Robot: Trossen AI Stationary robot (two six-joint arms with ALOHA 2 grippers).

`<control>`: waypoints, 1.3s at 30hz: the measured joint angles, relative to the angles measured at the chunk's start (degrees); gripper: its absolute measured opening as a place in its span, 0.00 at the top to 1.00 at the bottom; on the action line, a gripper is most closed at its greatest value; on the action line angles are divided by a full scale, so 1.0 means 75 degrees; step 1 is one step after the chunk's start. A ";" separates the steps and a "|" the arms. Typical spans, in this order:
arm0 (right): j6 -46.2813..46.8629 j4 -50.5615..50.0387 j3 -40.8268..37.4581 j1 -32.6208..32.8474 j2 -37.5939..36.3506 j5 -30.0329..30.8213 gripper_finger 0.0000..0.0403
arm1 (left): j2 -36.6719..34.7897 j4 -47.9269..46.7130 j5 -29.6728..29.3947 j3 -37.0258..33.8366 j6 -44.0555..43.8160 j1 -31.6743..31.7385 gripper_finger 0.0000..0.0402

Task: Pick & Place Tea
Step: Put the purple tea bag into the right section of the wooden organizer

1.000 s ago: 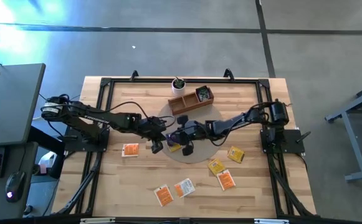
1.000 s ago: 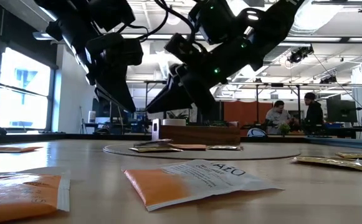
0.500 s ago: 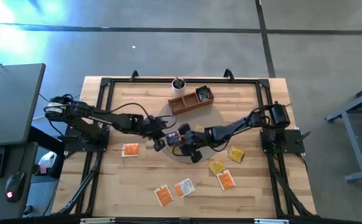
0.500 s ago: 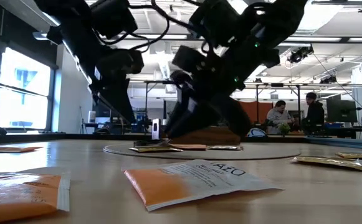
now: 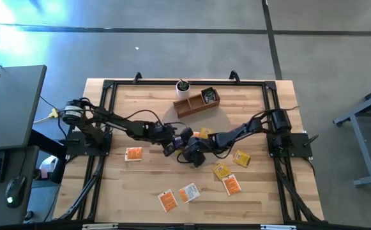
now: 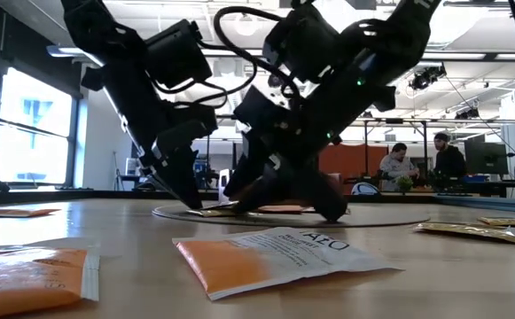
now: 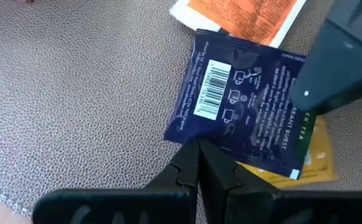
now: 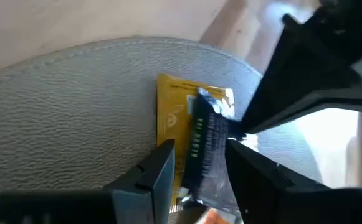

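1. Nearest the front edge of the table (image 5: 140,185), at about 6 o'clock, lie two orange tea bags (image 5: 166,200) and (image 5: 189,191).
2. A little farther back at 5 o'clock are an orange bag (image 5: 231,185) and two yellow ones (image 5: 221,170) and (image 5: 241,158).
3. One more orange bag (image 5: 133,154) lies alone at 8 o'clock.
4. In the middle is a round grey mat (image 7: 75,93). Both grippers meet low over it.
5. The left gripper (image 7: 198,163) is closed tight, and its tips press on the edge of a dark blue tea bag (image 7: 246,106).
6. The right gripper (image 8: 199,155) has its fingers apart, one on each side of that blue bag, which lies on a yellow bag (image 8: 174,109).
7. At 12 o'clock, far back, stand a wooden tray (image 5: 188,105) and a small white plant pot (image 5: 182,86).
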 joint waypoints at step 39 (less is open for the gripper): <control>0.1839 -0.2558 -0.0038 0.0063 -0.1850 0.1974 0.99 | -0.1199 -0.3383 -0.1923 0.1854 -0.0588 -0.0376 1.00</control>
